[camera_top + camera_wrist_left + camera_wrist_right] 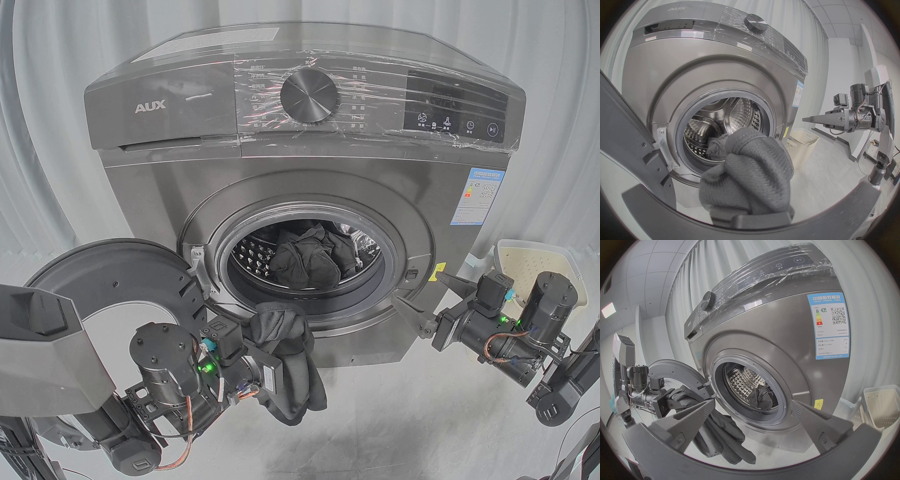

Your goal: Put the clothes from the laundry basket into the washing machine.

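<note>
The grey washing machine (pixel 300 156) stands with its round door (pixel 119 275) swung open to the left. Dark clothes (pixel 309 256) lie inside the drum (pixel 737 115). My left gripper (pixel 275 353) is shut on a dark grey garment (pixel 287 356), just below and in front of the lower left rim of the opening. The garment is bunched over the fingers (pixel 750 172) and hangs down toward the floor (pixel 725 433). My right gripper (pixel 415 285) is open and holds nothing, at the right of the opening (pixel 752 402). The cream laundry basket (pixel 537 269) stands on the floor beside the machine's right side.
The open door fills the space at my left arm's side. A white curtain (pixel 50 125) hangs behind the machine. Bare pale floor (pixel 406 412) lies in front of it. The basket (pixel 881 405) sits close behind my right arm.
</note>
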### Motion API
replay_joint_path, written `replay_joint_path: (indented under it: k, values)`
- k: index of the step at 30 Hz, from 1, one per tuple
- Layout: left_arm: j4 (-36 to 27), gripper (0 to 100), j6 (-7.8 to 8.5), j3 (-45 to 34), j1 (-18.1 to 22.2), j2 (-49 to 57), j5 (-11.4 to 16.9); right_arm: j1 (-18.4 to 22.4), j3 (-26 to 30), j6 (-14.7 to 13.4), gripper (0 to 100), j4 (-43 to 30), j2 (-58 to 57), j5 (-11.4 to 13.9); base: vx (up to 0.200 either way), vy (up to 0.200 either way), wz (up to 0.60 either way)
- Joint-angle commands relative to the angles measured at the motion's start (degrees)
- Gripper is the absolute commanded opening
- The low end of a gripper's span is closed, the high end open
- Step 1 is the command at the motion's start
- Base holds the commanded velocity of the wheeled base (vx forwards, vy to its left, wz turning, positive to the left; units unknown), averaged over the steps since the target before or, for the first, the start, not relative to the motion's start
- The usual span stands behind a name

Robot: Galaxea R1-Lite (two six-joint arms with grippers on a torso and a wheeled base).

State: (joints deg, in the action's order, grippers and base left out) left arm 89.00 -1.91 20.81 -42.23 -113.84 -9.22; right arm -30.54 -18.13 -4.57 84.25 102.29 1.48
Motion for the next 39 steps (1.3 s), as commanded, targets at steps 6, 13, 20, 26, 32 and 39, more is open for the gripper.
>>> replay_joint_path:
  k: [6,13,20,26,32,39]
  values:
    - [0.12,0,-0.63,0.46,-0.22,-0.51,-0.01,-0.05,0.02,0.09,100,-0.05,0.10,0.02,0.167,0.000,0.00]
    - [0.21,0,-0.63,0.37,-0.22,-0.95,-0.10,-0.14,0.90,0.09,100,-0.14,0.01,-0.07,0.029,0.000,0.00]
    - [0.12,0,-1.34,1.60,-0.66,-2.09,-0.36,-2.51,1.34,0.00,100,-0.14,-0.07,-0.16,0.000,0.000,0.00]
    - [0.12,0,-1.87,4.77,1.53,-9.04,2.62,-3.04,2.48,0.09,100,-0.14,0.01,-0.16,0.000,0.000,0.00]
    - [-0.15,0,-4.77,16.02,3.29,-16.59,4.12,-4.36,2.83,0.00,100,-0.14,0.10,-0.24,0.000,0.000,0.00]
    - [-1.82,0,-6.08,32.72,5.05,-24.06,0.34,-4.36,3.10,0.09,100,-0.14,0.10,-0.24,0.000,0.000,0.00]
